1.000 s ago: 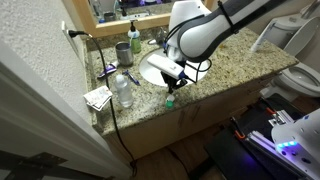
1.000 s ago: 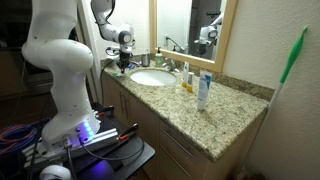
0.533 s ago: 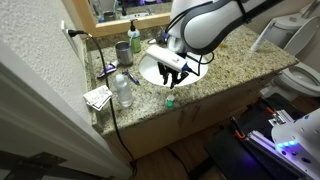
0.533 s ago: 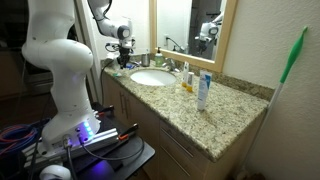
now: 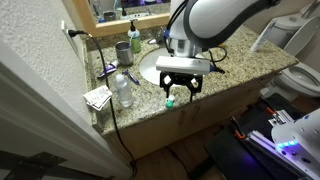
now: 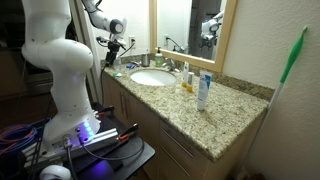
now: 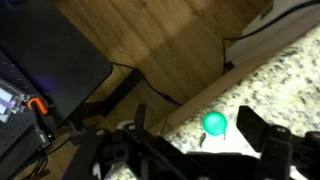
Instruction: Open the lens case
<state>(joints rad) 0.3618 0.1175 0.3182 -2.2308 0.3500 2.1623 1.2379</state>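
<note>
The lens case (image 5: pixel 170 101) lies near the front edge of the granite counter (image 5: pixel 215 82), its green round cap up. In the wrist view the green cap (image 7: pixel 214 124) shows on the speckled stone, with a washed-out white patch just below it. My gripper (image 5: pixel 180 90) hangs a little above the case, open, with nothing between its fingers. From the wrist, the gripper (image 7: pixel 197 123) has its two dark fingers spread wide, and the cap sits between them, nearer the right one. In an exterior view the gripper (image 6: pixel 113 46) is raised over the counter's far end.
A sink basin (image 5: pixel 153 68) lies just behind the case. A clear water bottle (image 5: pixel 124 90), papers (image 5: pixel 98 97), a metal cup (image 5: pixel 122 50) and a soap bottle (image 5: pixel 134 37) stand beside it. A cable (image 5: pixel 112 120) hangs over the counter edge. A tube (image 6: pixel 203 90) stands farther along.
The gripper was shut down at the green cap; it has since opened wide, lifted off and turned. The case stays on the counter.
</note>
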